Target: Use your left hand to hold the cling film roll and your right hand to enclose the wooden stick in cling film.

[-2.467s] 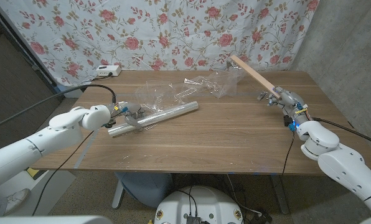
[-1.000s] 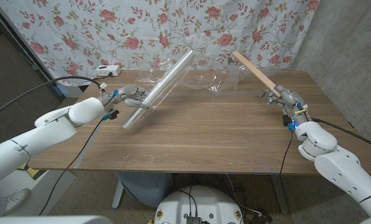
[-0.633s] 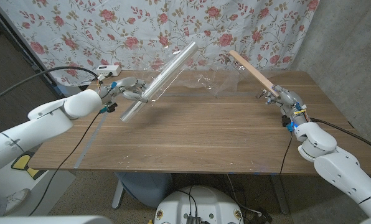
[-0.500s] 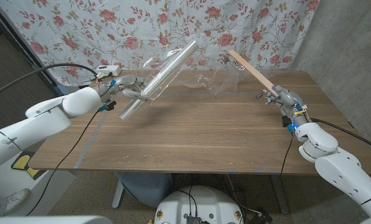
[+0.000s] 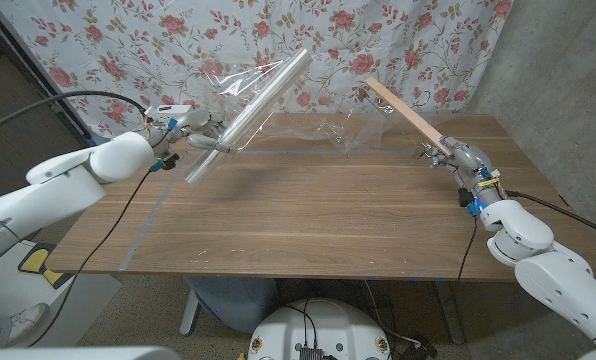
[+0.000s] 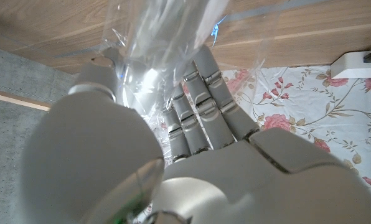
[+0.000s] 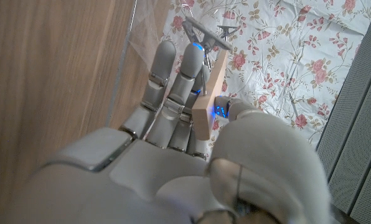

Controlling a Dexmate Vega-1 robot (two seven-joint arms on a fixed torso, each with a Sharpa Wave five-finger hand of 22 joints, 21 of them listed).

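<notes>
Head view: the left hand (image 5: 200,138) grasps the cling film roll (image 5: 250,107) near its lower end and holds it raised above the counter (image 5: 308,215), tilted so that its upper end points toward the floral curtain (image 5: 278,40) at the back. A sheet of clear film (image 5: 318,125) stretches from the roll across the far side of the counter toward the wooden stick (image 5: 403,113); its exact edges are hard to make out against the curtain. The right hand (image 5: 456,157) grasps the lower end of the wooden stick, which slants up and away from the hand over the far right part of the counter, its free upper end in the air; crumpled film appears to cling around that upper end, though how far it covers the stick cannot be told. A white power strip (image 5: 168,108) lies at the counter's far left corner, behind the left hand. Left wrist view: the fingers (image 6: 201,93) of the left hand are closed around the film-covered roll (image 6: 164,37), with the wooden counter surface beyond. Right wrist view: the fingers (image 7: 173,87) of the right hand are curled around the stick (image 7: 210,93), pressed against it alongside the thumb.
</notes>
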